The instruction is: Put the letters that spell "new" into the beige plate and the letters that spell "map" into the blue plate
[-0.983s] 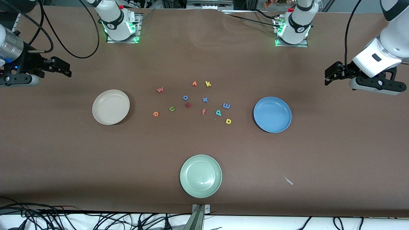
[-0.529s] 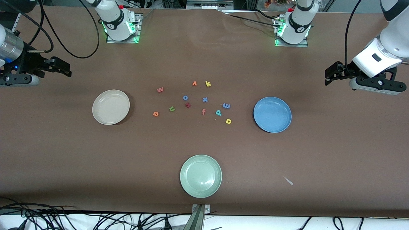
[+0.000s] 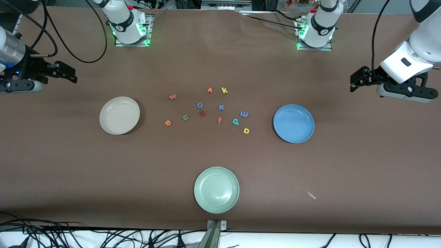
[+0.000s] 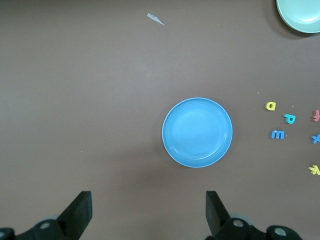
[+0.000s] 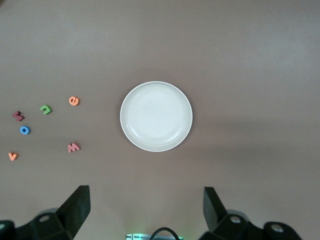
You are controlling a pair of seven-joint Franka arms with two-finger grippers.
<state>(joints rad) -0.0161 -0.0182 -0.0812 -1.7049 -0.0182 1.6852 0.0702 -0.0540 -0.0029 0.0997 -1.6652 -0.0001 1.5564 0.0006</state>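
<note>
Both arms wait aloft with fingers spread and empty, left gripper (image 4: 146, 212) at its table end, right gripper (image 5: 145, 209) at its own; beige plate (image 3: 119, 115) and blue plate (image 3: 293, 123) flank the letters (image 3: 206, 110), none plated.

Both arms wait raised, left end effector (image 3: 355, 79) and right end effector (image 3: 70, 73) open.

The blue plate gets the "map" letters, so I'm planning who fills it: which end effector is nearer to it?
Left. The left end effector hangs open above the table's end by the blue plate; the right end effector, open, waits past the beige plate.
</note>
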